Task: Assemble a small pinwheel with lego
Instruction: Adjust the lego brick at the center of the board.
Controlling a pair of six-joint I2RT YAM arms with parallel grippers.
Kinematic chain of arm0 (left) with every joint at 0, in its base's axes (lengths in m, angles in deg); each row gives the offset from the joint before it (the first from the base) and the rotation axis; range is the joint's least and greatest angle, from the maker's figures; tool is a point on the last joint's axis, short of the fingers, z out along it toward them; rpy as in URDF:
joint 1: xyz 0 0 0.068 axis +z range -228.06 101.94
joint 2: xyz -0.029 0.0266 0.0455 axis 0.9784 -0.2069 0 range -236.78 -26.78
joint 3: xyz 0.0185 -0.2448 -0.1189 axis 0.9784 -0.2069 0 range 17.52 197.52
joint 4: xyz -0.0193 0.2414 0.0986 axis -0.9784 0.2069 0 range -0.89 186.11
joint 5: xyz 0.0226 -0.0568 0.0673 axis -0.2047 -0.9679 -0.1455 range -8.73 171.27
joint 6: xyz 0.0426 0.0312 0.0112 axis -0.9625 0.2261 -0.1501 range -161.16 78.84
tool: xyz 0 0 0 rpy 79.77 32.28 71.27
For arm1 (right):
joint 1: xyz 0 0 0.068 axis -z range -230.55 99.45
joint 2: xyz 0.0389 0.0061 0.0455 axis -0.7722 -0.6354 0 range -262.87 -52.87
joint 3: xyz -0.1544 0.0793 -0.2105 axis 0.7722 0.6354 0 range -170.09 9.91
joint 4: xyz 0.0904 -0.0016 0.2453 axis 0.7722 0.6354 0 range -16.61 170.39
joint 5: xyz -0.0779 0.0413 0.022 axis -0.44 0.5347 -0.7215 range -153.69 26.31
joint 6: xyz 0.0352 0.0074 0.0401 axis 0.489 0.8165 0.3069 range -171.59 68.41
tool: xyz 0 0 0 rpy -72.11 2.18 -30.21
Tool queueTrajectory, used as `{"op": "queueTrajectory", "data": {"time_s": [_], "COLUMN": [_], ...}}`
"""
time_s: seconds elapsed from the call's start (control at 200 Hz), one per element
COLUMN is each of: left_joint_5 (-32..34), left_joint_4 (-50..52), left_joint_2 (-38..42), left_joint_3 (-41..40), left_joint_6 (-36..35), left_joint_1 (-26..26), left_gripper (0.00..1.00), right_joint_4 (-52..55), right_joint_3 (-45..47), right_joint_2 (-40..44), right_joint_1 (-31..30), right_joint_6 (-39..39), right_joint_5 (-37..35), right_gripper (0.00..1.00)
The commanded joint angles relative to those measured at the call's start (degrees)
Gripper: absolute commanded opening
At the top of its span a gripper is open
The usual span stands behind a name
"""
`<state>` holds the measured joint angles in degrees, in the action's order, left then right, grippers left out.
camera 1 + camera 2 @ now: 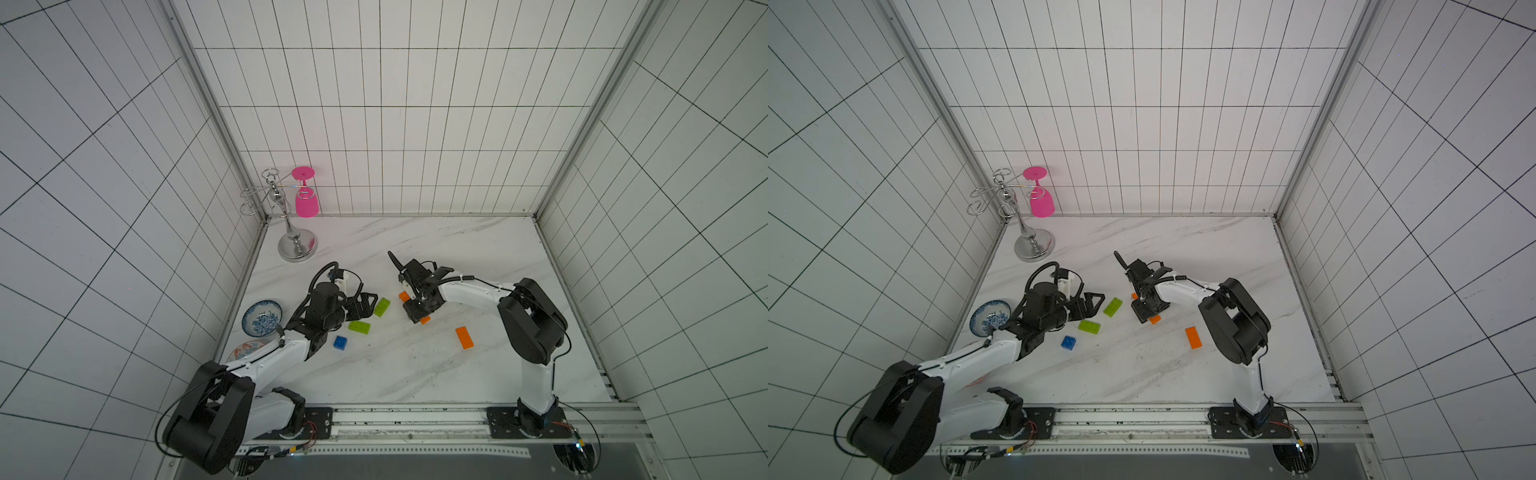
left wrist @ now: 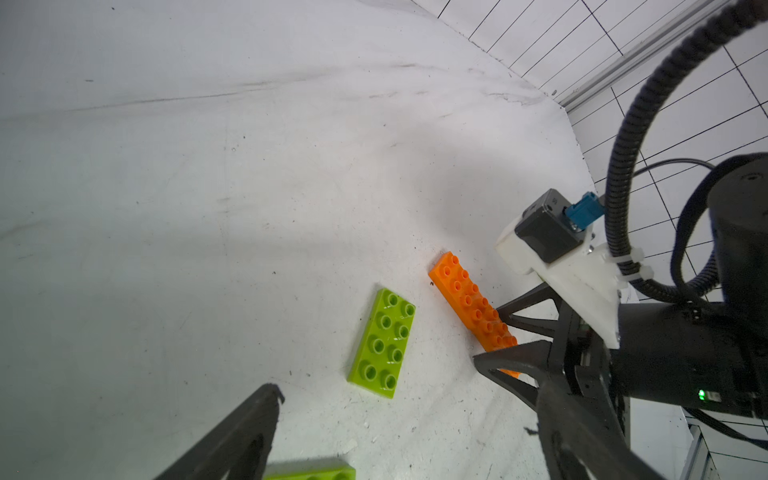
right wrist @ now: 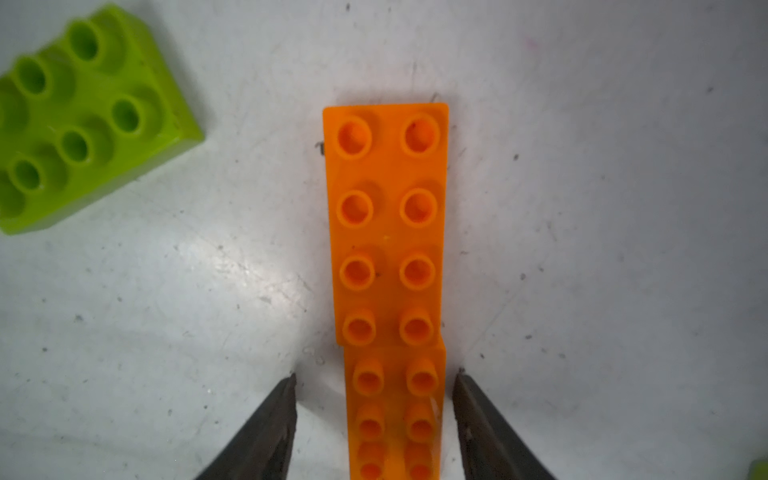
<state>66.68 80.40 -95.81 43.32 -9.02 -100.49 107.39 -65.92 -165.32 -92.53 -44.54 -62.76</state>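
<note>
Marble-patterned tabletop (image 1: 415, 374) takes up the floor of the white-tiled booth, and both arms lean in over it from the near rail. The left arm (image 1: 270, 357) stretches low towards the middle. Its left gripper (image 1: 368, 305) has jaws spread wide with nothing between them, tips just beside a lime-green brick (image 1: 381, 306). The right arm (image 1: 536, 374) bends in from the other side. Its right gripper (image 3: 374, 378) points down over the joined orange bricks (image 3: 386, 224), jaws apart, one finger either side with a sliver of table showing, so no clamp. Those two lie flat mid-table, studs up, one overlapping the other's end in a straight line. In the far left corner stands a chrome glass rack (image 1: 297, 245) with a pink wine glass (image 1: 306, 203) hanging upside down. A blue-and-white bowl (image 1: 262, 318) and a red-patterned plate (image 1: 245, 351) sit by the left wall. A loose orange brick (image 1: 464, 337) lies apart near the right arm, with a second lime-green brick (image 1: 359, 327) and the blue square brick (image 1: 340, 343) near the left wrist
</note>
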Motion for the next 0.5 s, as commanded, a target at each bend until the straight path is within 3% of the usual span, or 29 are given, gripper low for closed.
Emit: {"op": "queueTrajectory", "data": {"time_s": [0.0, 0.495], "left_joint_5": [1.2, 1.4], "left_joint_4": [0.9, 1.3], "left_joint_2": [1.2, 0.9], "left_joint_3": [0.9, 1.5], "left_joint_6": [-0.8, -0.9], "left_joint_1": [0.2, 0.2], "left_gripper": [0.97, 0.98], "right_joint_4": [0.4, 1.3], "right_joint_3": [-1.4, -3.3], "right_joint_2": [-4.1, -6.0], "right_joint_1": [0.8, 1.3], "right_joint_6": [0.7, -0.4], "right_joint_5": [0.2, 0.1], "right_gripper": [0.61, 0.49]}}
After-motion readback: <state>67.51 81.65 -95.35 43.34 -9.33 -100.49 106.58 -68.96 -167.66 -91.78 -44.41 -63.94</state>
